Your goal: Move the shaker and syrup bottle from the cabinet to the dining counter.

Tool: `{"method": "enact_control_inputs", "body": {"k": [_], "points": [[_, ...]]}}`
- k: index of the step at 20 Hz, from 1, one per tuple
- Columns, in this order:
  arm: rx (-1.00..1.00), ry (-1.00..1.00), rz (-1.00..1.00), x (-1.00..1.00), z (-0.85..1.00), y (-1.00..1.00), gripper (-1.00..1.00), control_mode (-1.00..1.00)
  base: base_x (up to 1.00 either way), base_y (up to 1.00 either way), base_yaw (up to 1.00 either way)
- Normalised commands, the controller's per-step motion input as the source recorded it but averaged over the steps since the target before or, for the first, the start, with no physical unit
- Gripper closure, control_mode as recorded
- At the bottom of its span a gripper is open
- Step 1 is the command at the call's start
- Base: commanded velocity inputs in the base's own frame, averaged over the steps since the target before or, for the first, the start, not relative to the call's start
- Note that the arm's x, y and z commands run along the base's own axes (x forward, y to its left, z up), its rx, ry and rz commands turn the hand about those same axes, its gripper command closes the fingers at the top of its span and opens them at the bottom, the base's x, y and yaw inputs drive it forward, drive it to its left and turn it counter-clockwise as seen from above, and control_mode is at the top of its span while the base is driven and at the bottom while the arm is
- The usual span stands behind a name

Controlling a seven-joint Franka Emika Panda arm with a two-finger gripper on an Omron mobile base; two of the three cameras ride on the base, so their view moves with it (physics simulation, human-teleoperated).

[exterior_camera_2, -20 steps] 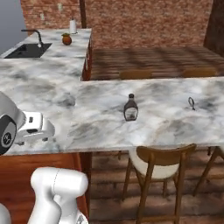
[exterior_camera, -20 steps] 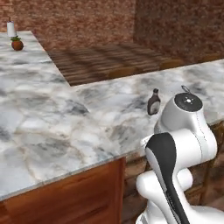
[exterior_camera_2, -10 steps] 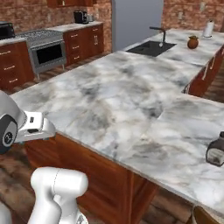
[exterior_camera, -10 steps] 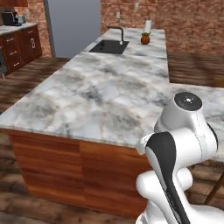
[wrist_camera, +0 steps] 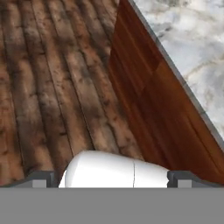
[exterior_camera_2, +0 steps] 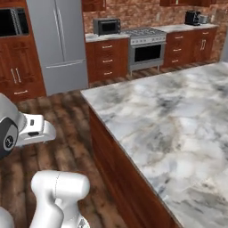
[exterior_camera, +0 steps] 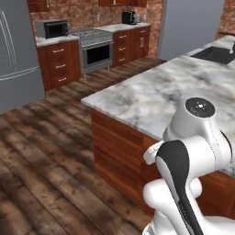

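Marble counter at right, veined grey-white, on reddish wood sides. Dark plank floor at left. Beyond: grey fridge, steel oven among wood drawers, microwave on far countertop. Gripper over floor beside counter edge, jaws spread wide, holding nothing.

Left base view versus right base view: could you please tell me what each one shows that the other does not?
Left base view: a black sink set in the far end of the marble counter. Right base view: a dark built-in oven left of the grey fridge. Both: the counter, fridge, microwave, steel range and wooden floor.
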Motion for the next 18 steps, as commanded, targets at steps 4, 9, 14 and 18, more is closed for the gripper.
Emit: {"method": "enact_control_inputs", "body": {"k": [4,9,14,18], "points": [[0.00,0.00,0.00,0.00,0.00,0.00,-1.00,1.00,0.51,0.48,0.34],[0.00,0.00,0.00,0.00,0.00,0.00,-1.00,1.00,0.93,0.42,0.01],[0.00,0.00,0.00,0.00,0.00,0.00,-1.00,1.00,0.94,0.35,0.00],[0.00,0.00,0.00,0.00,0.00,0.00,-1.00,1.00,0.94,0.36,0.00]]}}
